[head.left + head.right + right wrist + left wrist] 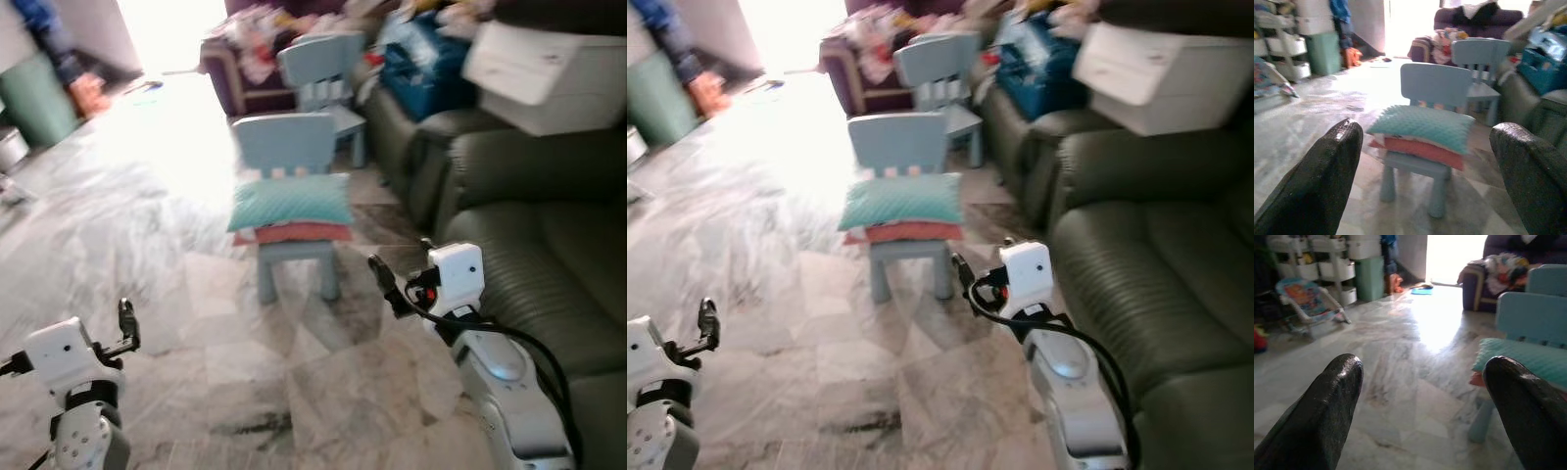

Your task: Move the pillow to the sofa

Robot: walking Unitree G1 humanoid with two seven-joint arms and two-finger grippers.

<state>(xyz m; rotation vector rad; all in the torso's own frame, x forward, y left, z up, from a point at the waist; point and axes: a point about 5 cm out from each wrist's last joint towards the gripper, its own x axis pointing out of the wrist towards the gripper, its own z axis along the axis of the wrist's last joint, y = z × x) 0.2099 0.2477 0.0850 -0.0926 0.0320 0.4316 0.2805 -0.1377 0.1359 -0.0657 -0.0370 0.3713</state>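
A teal pillow [292, 201] lies on top of a coral pillow [294, 233] on the seat of a small light-blue chair [286, 147] in the middle of the room. The dark green sofa [549, 264] runs along the right side. My right gripper [382, 279] is held out open between the chair and the sofa, above the chair's seat level, nothing between its fingers [1322, 181]. My left gripper [127, 326] stays low at the left, open and empty, with the pillows [1528, 362] off to its side.
A second light-blue chair [323, 73] stands behind the first. A white box [544, 73] and blue bags [421, 59] pile on the far sofa seats. Clothes hang at the back left by a green bin [39, 98]. Marble floor [147, 225] spreads to the left.
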